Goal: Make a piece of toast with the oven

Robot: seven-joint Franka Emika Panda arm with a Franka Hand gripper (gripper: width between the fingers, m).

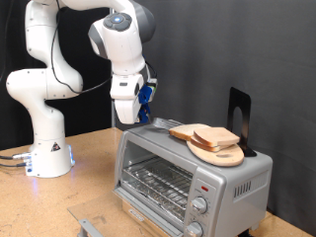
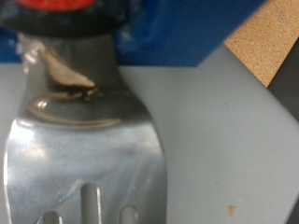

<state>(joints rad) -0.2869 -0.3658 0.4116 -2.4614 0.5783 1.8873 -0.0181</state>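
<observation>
The gripper (image 1: 131, 111) grips a metal spatula (image 2: 84, 149) above the oven (image 1: 188, 176) top's left end. The piece of toast (image 1: 212, 136) sits right on a wooden board (image 1: 222, 154) (untoasted, door open), so toasting remains.

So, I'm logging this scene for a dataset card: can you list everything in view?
oven: one, silver-grey, glass door open, wire rack inside, two knobs; on the wooden table at the exterior view's lower right.
round wooden board: one, light wood; on the oven's top.
piece of toast: two overlapping tan slices on the board.
black stand: one, upright on the oven's top beyond the board.
spatula: one, shiny metal, slotted blade; in the gripper, reaching over the oven's top towards the toast.
table: one, light wood.
arm: one, white.
gripper: one, above the oven.
</observation>
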